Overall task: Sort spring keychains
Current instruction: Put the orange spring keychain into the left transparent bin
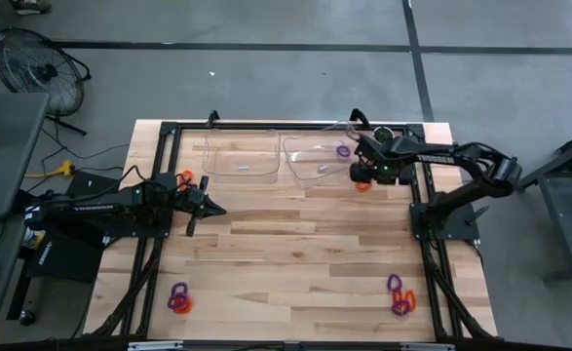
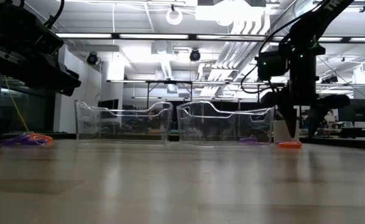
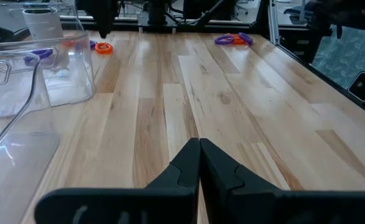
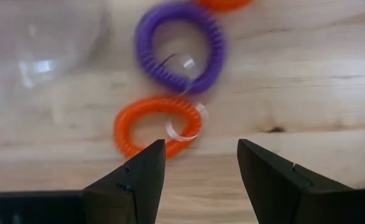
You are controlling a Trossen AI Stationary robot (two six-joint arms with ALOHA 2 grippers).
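Tabletop [image 1: 295, 244] of pale planks is seen beneath both arms, with two clear bins [image 1: 242, 156] at its far edge. The right tool [image 4: 194, 163] is held released, jaws apart, just above an orange spring keychain [image 4: 154, 124]; a purple spring keychain [image 4: 181, 45] lies just beyond it. The left tool [image 3: 199, 163] is clenched on nothing, well apart from these. The coils are judged light, springy and liable to skid; one side of the orange loop's coil should be pinched.
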